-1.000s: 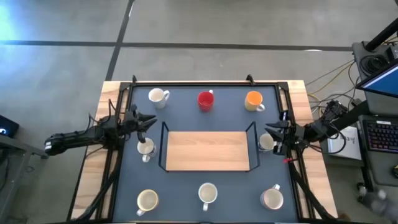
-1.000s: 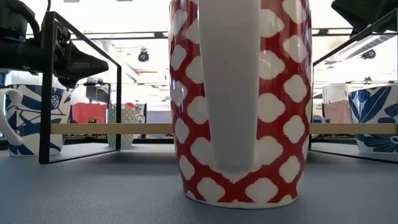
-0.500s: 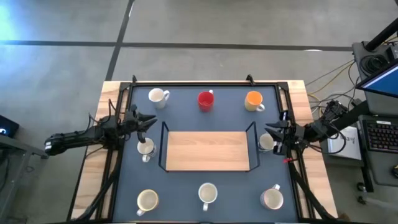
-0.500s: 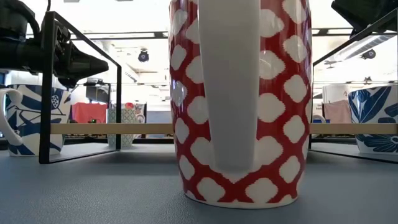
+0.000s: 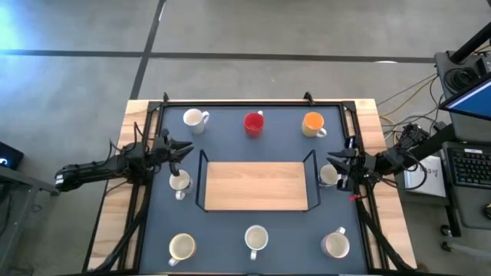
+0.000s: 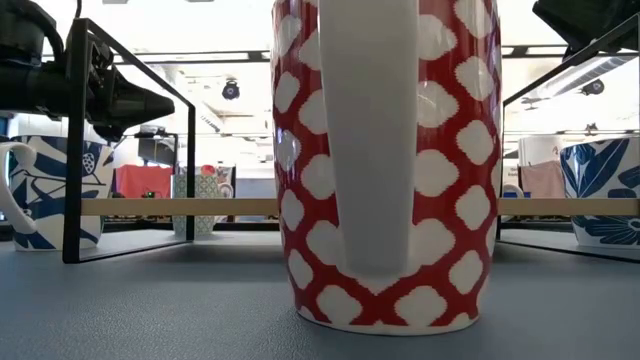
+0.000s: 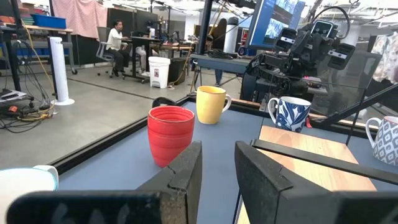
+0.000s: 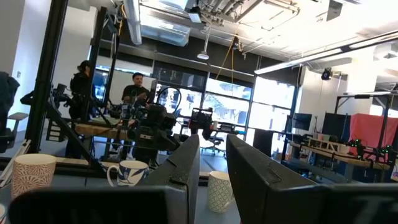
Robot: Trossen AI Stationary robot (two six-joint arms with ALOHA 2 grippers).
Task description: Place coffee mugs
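The counter [image 5: 230, 230] is dark blue-grey with a light wood board [image 5: 257, 185] in the middle. One mug [image 6: 385, 165] is red with white blobs, one [image 5: 312, 123] is orange, and one [image 7: 290, 113] is white with blue leaves.

No readable text, no labels or brands on any mug, monitor writing too blurred to read

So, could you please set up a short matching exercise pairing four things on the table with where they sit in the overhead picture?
Things:
1. red mug
2. orange mug
3. wooden board
4. left gripper

Places:
A. far row, right
B. table's centre, inside the black frame
C. above the mug left of the board
D. far row, middle

Pairs: 1-D, 2-A, 3-B, 4-C
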